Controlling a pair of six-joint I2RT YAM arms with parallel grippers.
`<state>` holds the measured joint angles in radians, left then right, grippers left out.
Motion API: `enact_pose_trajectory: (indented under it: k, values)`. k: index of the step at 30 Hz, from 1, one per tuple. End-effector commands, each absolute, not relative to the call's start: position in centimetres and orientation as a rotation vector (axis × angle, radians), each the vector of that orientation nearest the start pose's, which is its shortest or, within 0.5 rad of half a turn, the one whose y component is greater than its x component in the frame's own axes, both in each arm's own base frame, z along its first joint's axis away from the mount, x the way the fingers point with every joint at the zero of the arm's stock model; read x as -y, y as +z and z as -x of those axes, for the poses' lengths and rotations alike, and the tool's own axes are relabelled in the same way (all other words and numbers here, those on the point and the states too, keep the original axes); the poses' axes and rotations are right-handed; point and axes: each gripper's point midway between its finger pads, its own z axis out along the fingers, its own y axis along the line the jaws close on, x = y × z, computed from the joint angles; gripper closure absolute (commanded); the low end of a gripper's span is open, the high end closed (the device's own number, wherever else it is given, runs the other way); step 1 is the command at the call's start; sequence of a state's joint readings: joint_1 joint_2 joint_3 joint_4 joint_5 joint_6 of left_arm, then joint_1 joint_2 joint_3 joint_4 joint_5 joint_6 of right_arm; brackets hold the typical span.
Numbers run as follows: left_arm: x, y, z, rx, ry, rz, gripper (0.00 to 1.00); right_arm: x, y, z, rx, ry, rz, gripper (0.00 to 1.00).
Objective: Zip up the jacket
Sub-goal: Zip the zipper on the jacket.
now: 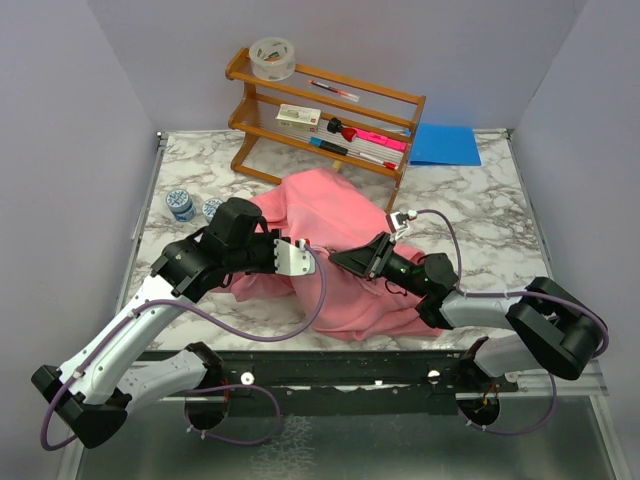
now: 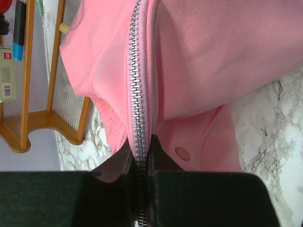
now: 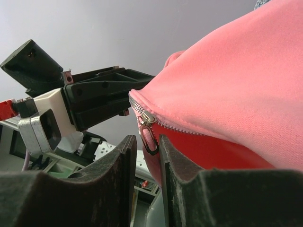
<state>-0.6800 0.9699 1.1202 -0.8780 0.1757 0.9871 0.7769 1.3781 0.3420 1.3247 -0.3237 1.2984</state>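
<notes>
The pink jacket [image 1: 335, 215] lies bunched in the middle of the marble table. My left gripper [image 1: 300, 256] is at its left side. In the left wrist view that gripper [image 2: 140, 150] is shut on the closed zipper strip [image 2: 138, 80], whose metal teeth run up and away from the jaws. My right gripper [image 1: 347, 262] faces it from the right. In the right wrist view the zipper slider [image 3: 147, 117] sits at the jacket's edge. Its pink pull tab [image 3: 149, 138] hangs between the fingers of the right gripper [image 3: 147, 142], beside the right finger, with a gap on the left.
A wooden rack [image 1: 325, 115] with pens, a box and a tape roll [image 1: 272, 58] stands at the back. A blue folder [image 1: 444, 144] lies at the back right. Two small blue-and-white pots [image 1: 181, 204] sit left of the jacket. The black rail [image 1: 330, 370] runs along the near edge.
</notes>
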Motion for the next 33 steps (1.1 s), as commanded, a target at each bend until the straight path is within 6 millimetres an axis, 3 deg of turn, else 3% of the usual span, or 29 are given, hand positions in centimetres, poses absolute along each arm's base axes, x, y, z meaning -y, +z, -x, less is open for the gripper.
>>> enact_pose_trajectory:
  k: [1,6,14,27,33]
  values:
    - [17.8,25.6,-21.9,-1.42,-0.058,-1.722,1.0,-32.1,24.4,-20.2,-1.583,1.882,-0.099,0.69]
    - [17.8,25.6,-21.8,-1.42,-0.059,-1.723,1.0,-32.0,24.2,-20.5,-1.597,1.828,-0.082,0.72]
    - [17.9,25.4,-21.8,-1.421,-0.069,-1.728,1.0,-32.3,24.3,-21.8,-1.667,1.575,0.085,0.99]
    - [17.9,25.4,-21.8,-1.417,-0.069,-1.73,1.0,-31.4,23.4,-24.6,-1.782,1.062,0.452,1.0]
    - [18.0,25.4,-21.8,-1.415,-0.074,-1.732,1.0,-31.0,22.9,-25.7,-1.8,0.912,0.555,1.0]
